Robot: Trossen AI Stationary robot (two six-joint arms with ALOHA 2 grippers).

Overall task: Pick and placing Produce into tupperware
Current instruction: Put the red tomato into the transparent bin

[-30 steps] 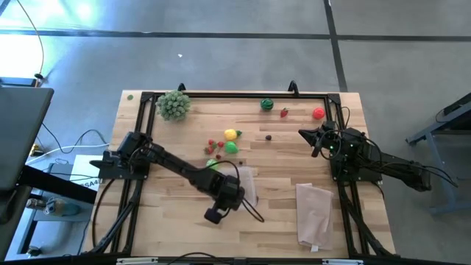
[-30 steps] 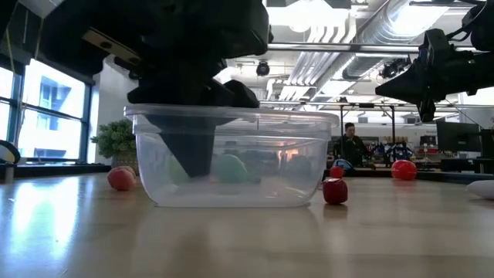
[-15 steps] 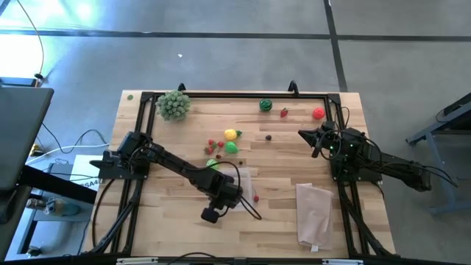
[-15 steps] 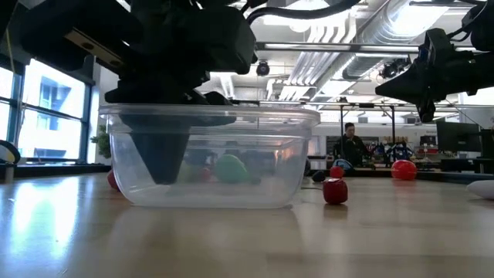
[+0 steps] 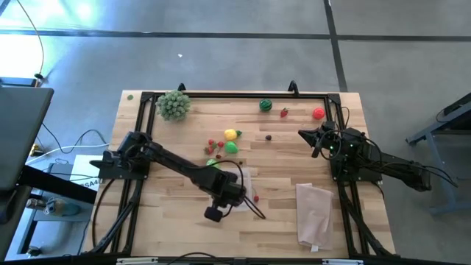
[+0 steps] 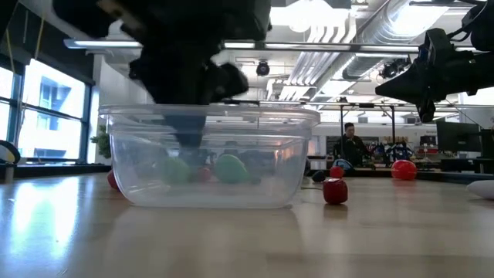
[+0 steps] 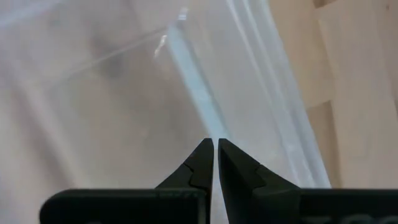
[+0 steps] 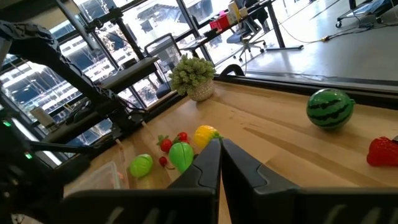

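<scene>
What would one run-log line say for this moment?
left end effector: shut, over tupperware | right end effector: shut, waiting at table's right | produce: on table

Left arm (image 5: 169, 163): reaches from its base at the left edge of the table diagonally toward the near middle, elbow low, wrist turned down.
Left gripper (image 7: 215, 148): at the near middle of the table, pointing downward; the two fingertips (image 7: 204, 151) meet with only a hairline between them, nothing held.
Right arm (image 5: 383, 166): folded back at the right side of the table, forearm lying toward the right edge, waiting.
Right gripper (image 8: 220, 147): raised above the far right part of the table, pointing left; fingers pressed together, empty.
</scene>
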